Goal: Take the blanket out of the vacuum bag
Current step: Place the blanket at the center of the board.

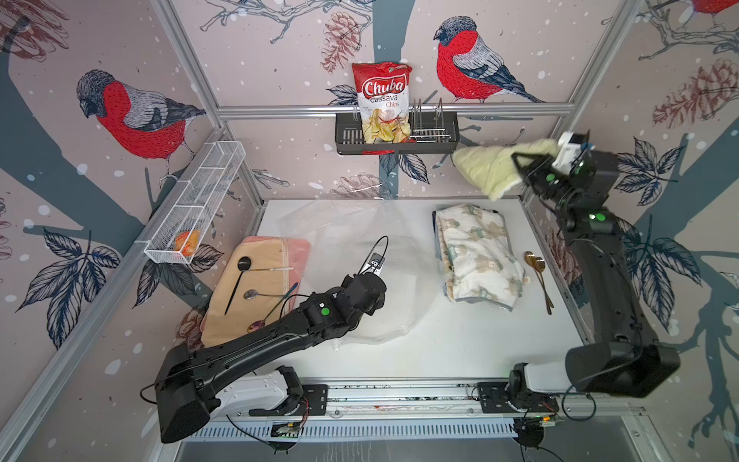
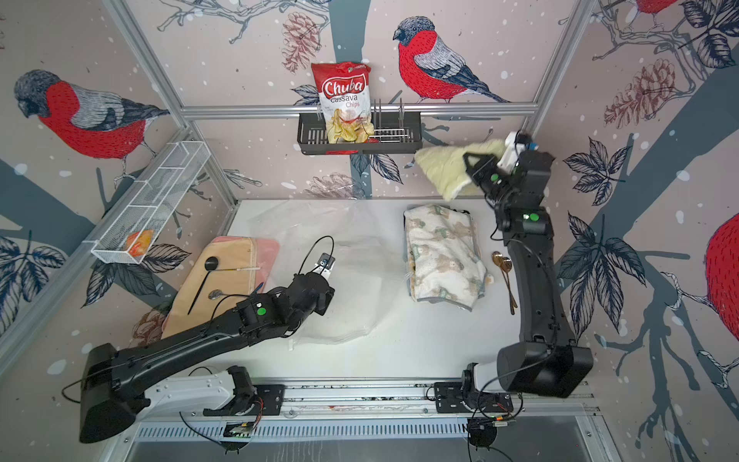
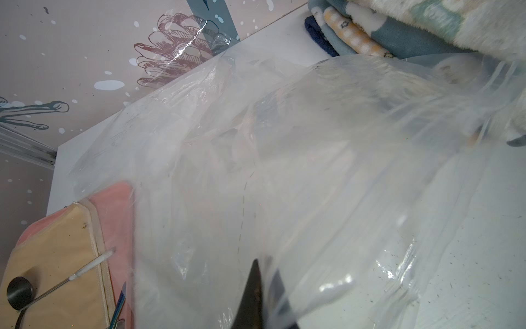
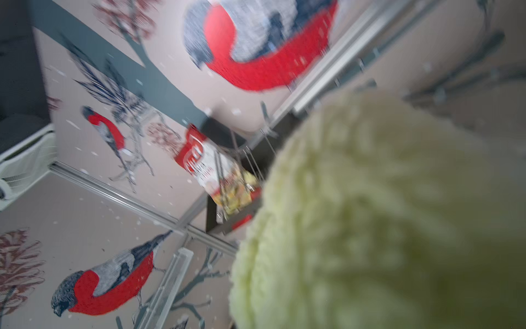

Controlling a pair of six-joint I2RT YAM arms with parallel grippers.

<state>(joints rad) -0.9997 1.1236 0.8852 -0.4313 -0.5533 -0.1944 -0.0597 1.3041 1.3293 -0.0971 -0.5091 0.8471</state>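
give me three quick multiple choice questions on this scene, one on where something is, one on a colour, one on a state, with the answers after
1. Where is the chips bag?
A. in the black wall rack
B. on the table
C. in the white wire basket

2. What colour is the blanket held by the right gripper?
A. dark blue
B. pale yellow-green
C. red

3. What state is the vacuum bag in?
A. rolled up tight
B. hanging from the wall rail
C. lying loose on the table, pinched by the left gripper

Answers:
1. A, both top views show it standing in the black rack on the back wall.
2. B, the fluffy cloth is pale yellow-green in the top views and the right wrist view.
3. C, the left wrist view shows the clear plastic caught between the shut fingers, spread over the table.
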